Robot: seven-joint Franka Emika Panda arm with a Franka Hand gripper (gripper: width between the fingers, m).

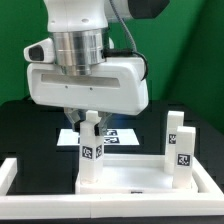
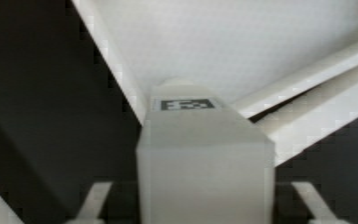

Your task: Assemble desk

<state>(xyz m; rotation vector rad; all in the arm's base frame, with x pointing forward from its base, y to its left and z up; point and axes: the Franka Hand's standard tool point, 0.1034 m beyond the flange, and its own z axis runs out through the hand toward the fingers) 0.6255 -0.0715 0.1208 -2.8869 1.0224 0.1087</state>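
Gripper [image 1: 91, 122] fingers stood on both sides of one upright leg [image 1: 90, 150] on the tabletop [image 1: 140, 180]; they already clamped it. I feared an uneven squeeze could tip the leg.

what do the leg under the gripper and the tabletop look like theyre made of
Leg: looks like white rigid plastic with a matte, smooth finish; its faces are flat with crisp edges, and it carries a black-and-white tag that looks printed. Tabletop: seems to be the same white plastic, matte, with a raised rim. Whether either is moulded or printed cannot be told at this size.
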